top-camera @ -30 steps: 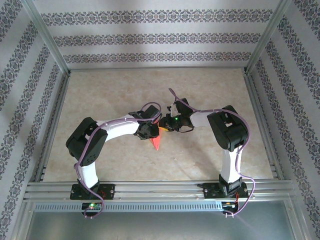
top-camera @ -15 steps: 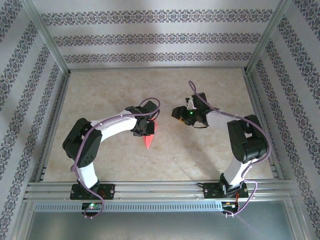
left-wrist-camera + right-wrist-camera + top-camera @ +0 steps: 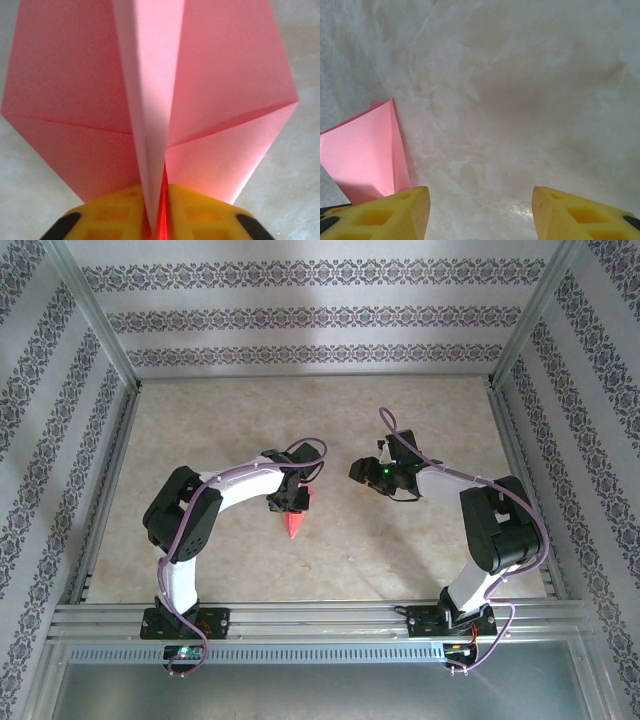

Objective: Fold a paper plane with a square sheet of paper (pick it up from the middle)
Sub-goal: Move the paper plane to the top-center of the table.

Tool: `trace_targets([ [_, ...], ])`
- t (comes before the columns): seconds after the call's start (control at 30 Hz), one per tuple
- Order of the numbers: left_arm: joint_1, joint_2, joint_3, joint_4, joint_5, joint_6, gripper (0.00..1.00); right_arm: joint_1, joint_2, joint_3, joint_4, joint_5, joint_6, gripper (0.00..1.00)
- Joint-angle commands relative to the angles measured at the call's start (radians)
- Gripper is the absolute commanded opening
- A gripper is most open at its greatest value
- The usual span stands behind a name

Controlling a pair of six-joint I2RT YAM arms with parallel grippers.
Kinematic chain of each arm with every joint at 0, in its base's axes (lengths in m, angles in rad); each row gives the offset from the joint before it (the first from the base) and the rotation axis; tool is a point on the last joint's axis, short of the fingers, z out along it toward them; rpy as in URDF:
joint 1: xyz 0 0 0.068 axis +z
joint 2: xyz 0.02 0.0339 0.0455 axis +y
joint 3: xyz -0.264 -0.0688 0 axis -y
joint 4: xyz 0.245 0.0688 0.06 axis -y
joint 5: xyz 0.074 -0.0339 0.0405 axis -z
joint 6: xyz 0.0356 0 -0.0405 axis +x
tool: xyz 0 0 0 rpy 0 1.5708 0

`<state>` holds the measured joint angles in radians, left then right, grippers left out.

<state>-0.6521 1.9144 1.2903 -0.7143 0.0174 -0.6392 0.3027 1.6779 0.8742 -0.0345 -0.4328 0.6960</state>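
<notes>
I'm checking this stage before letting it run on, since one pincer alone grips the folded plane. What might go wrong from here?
1. The left pincer pinches the paper plane only along its thin centre fold, with the wings splayed free, so it may slip or twist out.
2. The right pincer stands open with a wing edge close beside it; moving in could snag and bend that wing.

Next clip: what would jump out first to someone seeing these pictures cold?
The salmon-pink paper plane, mid-table, its centre fold pinched in the yellow-fingered left gripper. To its right, the right gripper hangs open over the marbled table, apart from the paper.
</notes>
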Motion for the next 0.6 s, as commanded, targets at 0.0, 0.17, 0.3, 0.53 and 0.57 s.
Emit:
trace_targets([
  [0.0,0.011,0.009,-0.01,-0.012,0.005,-0.041,0.19,-0.014,-0.035,-0.004,-0.006,0.023,-0.013,0.57],
  [0.17,0.011,0.024,-0.026,0.008,0.02,-0.082,0.25,-0.014,-0.032,-0.002,-0.004,0.02,-0.007,0.57],
  [0.3,0.011,0.041,-0.028,0.001,0.011,-0.099,0.29,-0.014,-0.03,-0.003,-0.004,0.016,-0.005,0.57],
  [0.53,0.011,0.066,-0.04,0.005,0.004,-0.127,0.33,-0.015,-0.026,-0.007,0.004,0.011,0.0,0.57],
  [0.57,0.011,0.066,-0.039,0.005,0.003,-0.128,0.33,-0.016,-0.026,-0.009,0.005,0.011,0.0,0.57],
])
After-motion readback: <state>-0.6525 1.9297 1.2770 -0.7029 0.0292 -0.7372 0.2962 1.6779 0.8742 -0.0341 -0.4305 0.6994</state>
